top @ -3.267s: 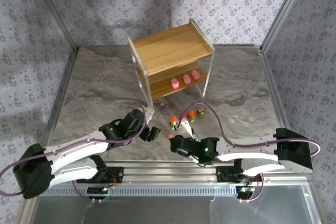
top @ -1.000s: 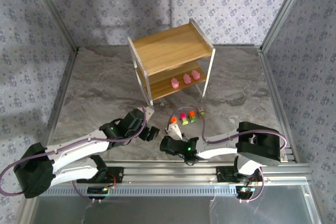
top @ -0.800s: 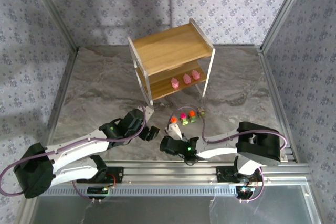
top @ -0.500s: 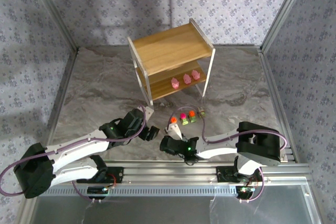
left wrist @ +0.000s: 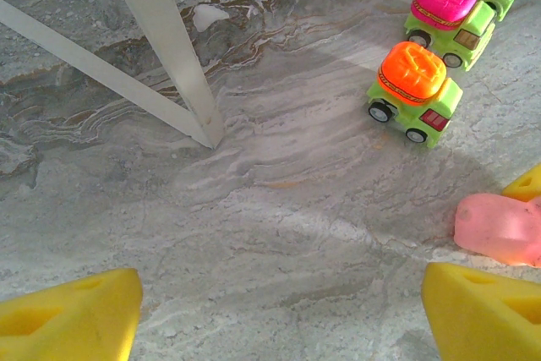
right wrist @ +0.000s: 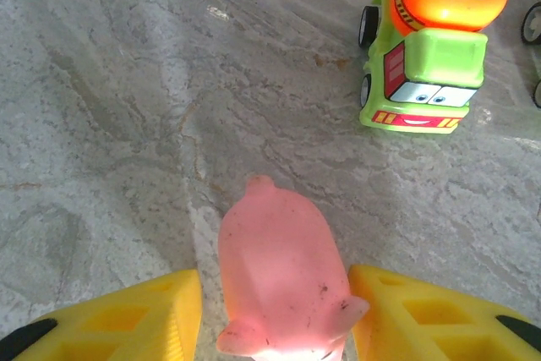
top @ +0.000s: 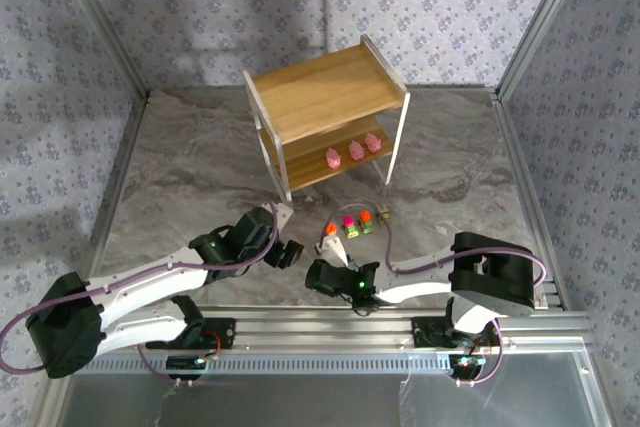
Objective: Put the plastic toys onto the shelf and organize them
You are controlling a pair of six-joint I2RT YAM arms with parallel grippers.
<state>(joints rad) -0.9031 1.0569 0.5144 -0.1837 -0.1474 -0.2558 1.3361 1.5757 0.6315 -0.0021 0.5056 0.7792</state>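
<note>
Jaws of our right gripper stood close on either side of a pink figure lying on the table. They touched it on one side, while a thin strip of table showed on the other. We could not tell whether the grip had actually taken, and the figure looked to be resting on the surface, not lifted. Our left gripper hung wide open and empty over bare table near a white leg of the shelf.

As for progress, we judged the job less than half done. Three more pink figures sat in a neat row on the lower board of the shelf, and the top board was bare. The fourth was the one between our right jaws, well short of the shelf.

All four trucks waited in a line on the table just in front of the shelf. The nearest, with an orange top, was close beyond the pink figure.

What remained, as we saw it, was to secure this last pink figure and set it beside its fellows. After that the four trucks had to go up one by one, perhaps onto the empty top board.
</note>
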